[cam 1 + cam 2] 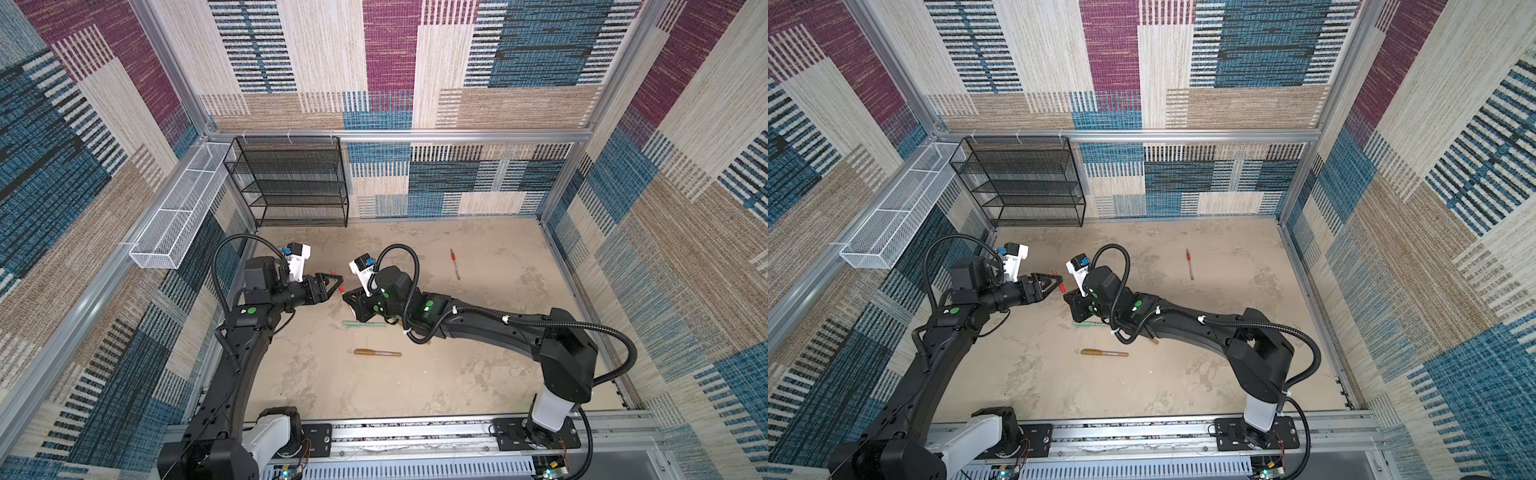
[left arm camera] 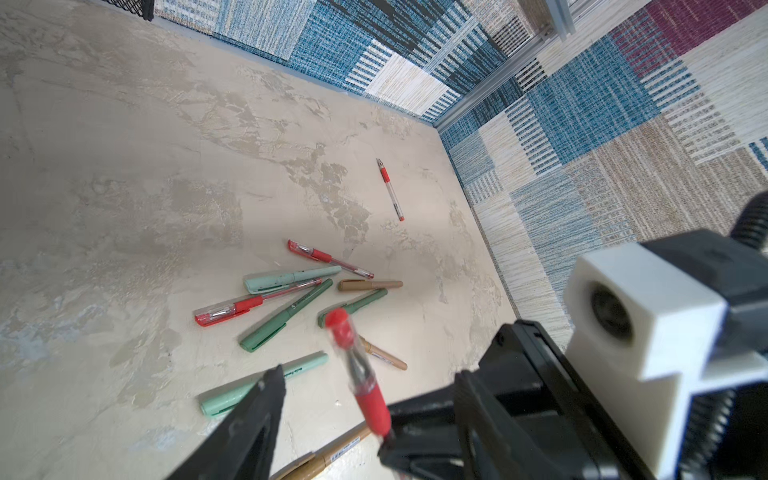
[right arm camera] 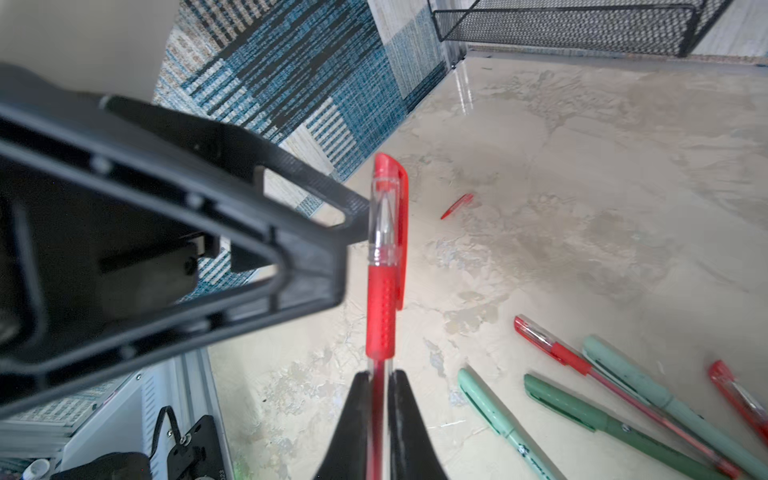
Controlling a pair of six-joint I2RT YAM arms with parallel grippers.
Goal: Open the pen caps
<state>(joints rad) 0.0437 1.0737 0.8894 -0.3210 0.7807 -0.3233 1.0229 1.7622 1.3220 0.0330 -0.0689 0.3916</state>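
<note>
- The red pen cap (image 3: 384, 199) sits on the end of the red pen (image 3: 380, 316). It is raised above the table (image 2: 124, 166) between the 2 grippers, left of centre in both top views.
- The right gripper (image 3: 378, 378) is clenched on the clear barrel just behind the red grip sleeve. This hold probably anchors the pen and leaves the capped end free.
- The left gripper (image 1: 336, 283) is released, with its jaws standing apart on either side of the cap. 1 finger (image 3: 349, 212) appears to lie against the cap's side in the right wrist view. No clamp on the cap shows yet.
- The pen's long axis runs crosswise to the right gripper's fingers. The capped end points away from that gripper, toward the back-left corner of the cell.
- The left gripper meets this axis crosswise. That placement suits a straight pull along the axis once the cap is clamped.
- Below, capped pens lie in a loose cluster on the table, among them a mint pen (image 2: 291, 279), a dark green pen (image 2: 286, 318) and a bronze pen (image 2: 370, 285).
- 1 lone red pen (image 2: 390, 189) lies well apart from the cluster, with its tip bare.
</note>
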